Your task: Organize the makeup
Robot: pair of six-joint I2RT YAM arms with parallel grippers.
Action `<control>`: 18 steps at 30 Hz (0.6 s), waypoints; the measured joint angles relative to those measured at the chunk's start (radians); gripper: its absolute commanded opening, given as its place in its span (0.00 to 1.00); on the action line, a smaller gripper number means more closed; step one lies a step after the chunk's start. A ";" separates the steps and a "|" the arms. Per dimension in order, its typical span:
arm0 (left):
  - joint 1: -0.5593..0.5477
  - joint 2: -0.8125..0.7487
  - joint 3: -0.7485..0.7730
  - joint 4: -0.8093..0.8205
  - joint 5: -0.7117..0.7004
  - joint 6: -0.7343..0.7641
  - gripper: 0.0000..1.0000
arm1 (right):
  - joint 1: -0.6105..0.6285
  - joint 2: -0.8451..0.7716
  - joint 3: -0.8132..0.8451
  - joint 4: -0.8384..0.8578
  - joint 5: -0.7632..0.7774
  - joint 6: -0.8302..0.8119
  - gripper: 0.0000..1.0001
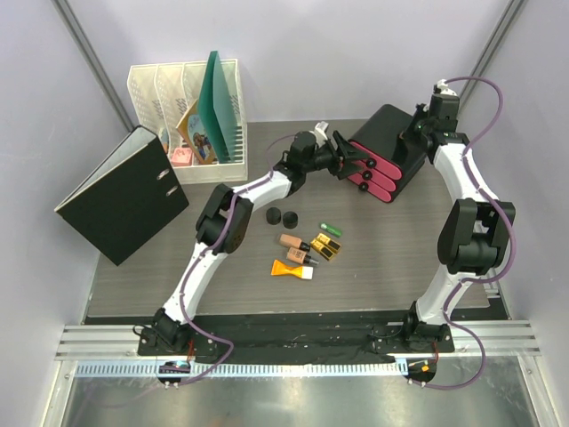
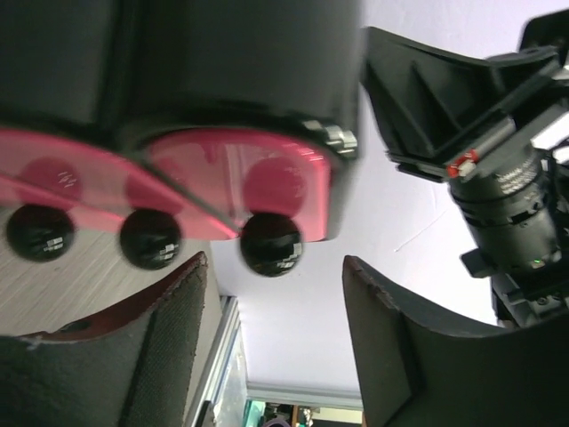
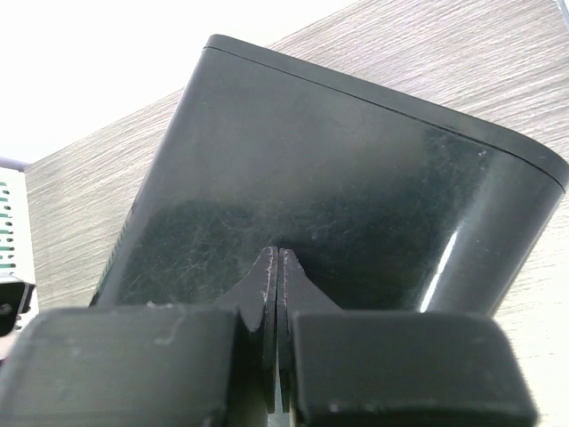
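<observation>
The makeup lies loose mid-table: two black round jars, a peach black-capped bottle, gold-and-black cases, a small green tube and an orange white-capped tube. Behind them stands the black box with pink drawers. My left gripper is open at the drawer fronts. In the left wrist view the end black knob sits just past my left gripper, with a gap on each side. My right gripper is shut, its tips against the box's black top.
A black ring binder lies tilted at the left edge of the table. A white file rack with a green folder stands at the back left. Two more drawer knobs line up to the left in the left wrist view.
</observation>
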 measured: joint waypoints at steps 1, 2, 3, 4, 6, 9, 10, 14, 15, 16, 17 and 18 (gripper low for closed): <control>-0.003 0.002 0.012 0.001 -0.002 -0.001 0.60 | 0.000 0.000 0.000 0.002 -0.003 0.000 0.01; -0.006 0.004 0.025 0.003 -0.003 -0.002 0.59 | 0.000 0.001 0.000 0.003 -0.004 0.001 0.01; -0.008 0.007 0.039 0.004 -0.005 -0.002 0.59 | 0.000 0.001 0.000 0.003 -0.005 0.002 0.01; -0.011 0.010 0.049 0.005 -0.006 0.000 0.58 | 0.000 0.001 0.000 0.004 -0.006 0.002 0.01; -0.015 0.017 0.060 -0.005 -0.008 0.001 0.55 | 0.000 0.002 0.000 0.004 -0.006 0.003 0.01; -0.020 0.036 0.070 -0.003 -0.009 0.000 0.51 | 0.000 0.003 0.000 0.006 -0.007 0.003 0.01; -0.022 0.041 0.071 -0.003 -0.009 0.000 0.50 | 0.000 0.003 0.000 0.006 -0.008 0.003 0.01; -0.034 0.059 0.072 -0.002 -0.010 -0.003 0.45 | 0.000 0.003 0.000 0.006 -0.011 0.003 0.01; -0.036 0.061 0.073 0.000 -0.010 -0.005 0.44 | 0.000 0.003 0.000 0.006 -0.011 0.004 0.01; -0.038 0.062 0.079 0.000 -0.011 -0.005 0.42 | 0.000 0.003 0.000 0.007 -0.013 0.004 0.01; -0.039 0.063 0.088 0.000 -0.011 -0.004 0.38 | 0.000 0.003 0.000 0.007 -0.014 0.004 0.01; -0.040 0.065 0.096 -0.002 -0.010 -0.004 0.36 | 0.000 0.005 0.000 0.008 -0.016 0.004 0.01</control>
